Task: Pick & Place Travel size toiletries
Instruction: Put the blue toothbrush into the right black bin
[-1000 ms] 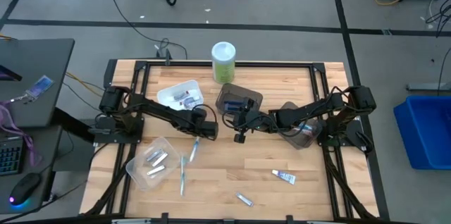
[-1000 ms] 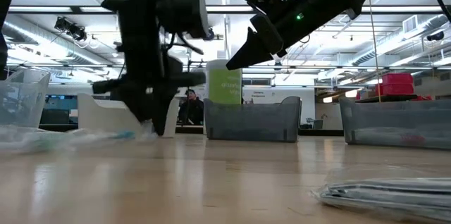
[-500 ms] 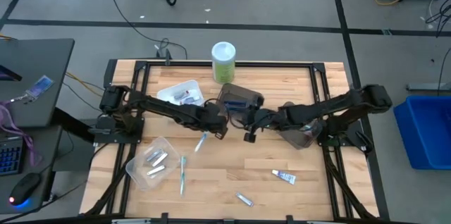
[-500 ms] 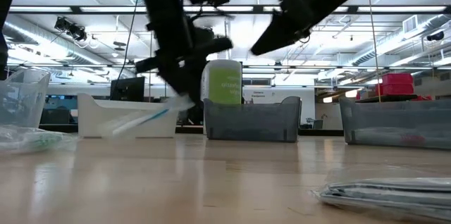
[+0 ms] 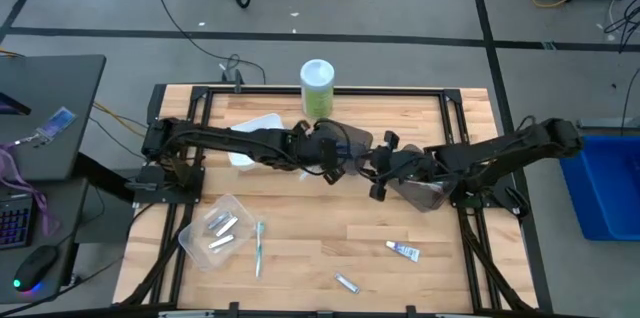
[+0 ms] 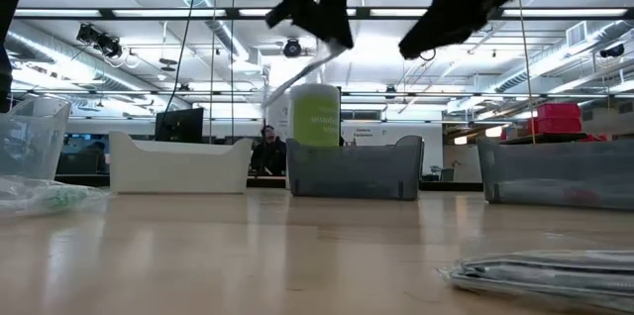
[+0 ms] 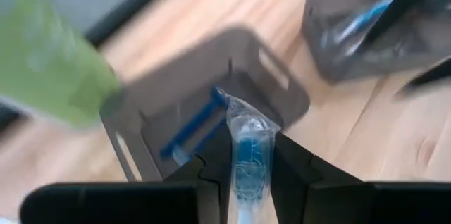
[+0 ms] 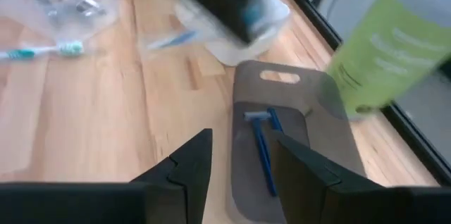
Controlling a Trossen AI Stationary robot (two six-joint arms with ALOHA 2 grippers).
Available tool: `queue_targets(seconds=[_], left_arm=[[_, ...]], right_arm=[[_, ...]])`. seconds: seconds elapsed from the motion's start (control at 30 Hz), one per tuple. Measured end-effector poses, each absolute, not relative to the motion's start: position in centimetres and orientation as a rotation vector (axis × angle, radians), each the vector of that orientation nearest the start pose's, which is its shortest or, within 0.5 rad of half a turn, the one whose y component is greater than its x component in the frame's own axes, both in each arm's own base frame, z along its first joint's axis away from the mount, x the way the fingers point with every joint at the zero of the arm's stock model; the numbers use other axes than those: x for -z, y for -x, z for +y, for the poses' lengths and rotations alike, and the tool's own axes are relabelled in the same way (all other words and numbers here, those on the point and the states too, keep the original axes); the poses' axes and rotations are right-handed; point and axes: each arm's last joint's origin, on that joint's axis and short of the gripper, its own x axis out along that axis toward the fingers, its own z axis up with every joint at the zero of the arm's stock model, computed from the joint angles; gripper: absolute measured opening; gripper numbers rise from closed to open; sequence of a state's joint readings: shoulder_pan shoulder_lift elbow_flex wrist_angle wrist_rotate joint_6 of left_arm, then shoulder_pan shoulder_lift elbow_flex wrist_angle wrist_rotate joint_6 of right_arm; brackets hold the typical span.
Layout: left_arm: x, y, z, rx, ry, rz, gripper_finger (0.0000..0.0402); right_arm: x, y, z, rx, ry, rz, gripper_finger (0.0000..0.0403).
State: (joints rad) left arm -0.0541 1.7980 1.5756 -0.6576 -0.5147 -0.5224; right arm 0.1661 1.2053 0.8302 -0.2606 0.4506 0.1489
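My left gripper [image 5: 335, 165] hovers over the dark grey bin [image 5: 342, 141] and is shut on a blue-and-white toothbrush in a clear wrapper [image 7: 246, 136]. A blue razor [image 8: 262, 150] lies in that bin. My right gripper [image 5: 378, 174] hangs open and holds nothing, just right of the bin. Another toothbrush [image 5: 259, 248] and two small tubes [image 5: 404, 250] [image 5: 347, 282] lie flat on the table. More tubes rest in a clear bin [image 5: 215, 230]. My left gripper pinches the wrapped toothbrush between its two fingers [image 7: 211, 175], near one end. The fingers slant down from the table's left and lie across the brush. Its free length [image 6: 297, 75] sticks out past the fingertips and slopes down, clear of the bin and table.
A tall green canister [image 5: 317, 86] stands at the far edge behind the grey bin. A white bin [image 5: 255, 136] lies under my left arm, and another dark bin [image 5: 425, 191] under my right arm. Bare wood shows at the middle and near edge.
My left gripper has lifted the toothbrush off the table and carried it up and toward the far right, over the grey bin, rolling its wrist on the way. My right gripper has risen and drawn back toward the table's right edge.
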Motion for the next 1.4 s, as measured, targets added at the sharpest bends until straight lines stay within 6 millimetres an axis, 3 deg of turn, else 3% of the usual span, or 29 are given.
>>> queue_targets(seconds=[0.13,0.3,0.43,0.63,0.9,1.1,1.4], left_arm=[[-31.3,-39.5,-0.6,-0.648,0.183,0.637,0.0074],[-32.1,-40.1,-0.9,-0.554,0.192,0.587,0.0088],[-32.5,-40.6,-1.3,-0.456,0.216,0.553,0.0079],[-33.0,-41.0,-1.8,-0.422,0.232,0.494,0.0079],[-33.6,-41.4,-2.8,-0.374,0.205,0.426,0.0076],[-33.7,-41.4,-3.5,-0.358,0.180,0.410,0.0083],[-33.7,-41.4,-3.7,-0.359,0.167,0.414,0.0079]], right_arm=[[-23.6,-25.6,2.5,0.280,0.144,0.429,0.0146],[-22.1,-25.4,0.9,0.169,0.034,0.146,0.0166],[-20.6,-24.9,0.0,0.059,-0.055,0.118,0.0201],[-19.7,-25.6,-0.1,0.038,-0.157,0.098,0.0252],[-19.2,-26.7,0.4,0.007,-0.258,0.008,0.0271],[-18.7,-27.2,1.1,-0.025,-0.259,-0.036,0.0231],[-18.9,-27.2,1.3,-0.036,-0.267,-0.068,0.0090]])
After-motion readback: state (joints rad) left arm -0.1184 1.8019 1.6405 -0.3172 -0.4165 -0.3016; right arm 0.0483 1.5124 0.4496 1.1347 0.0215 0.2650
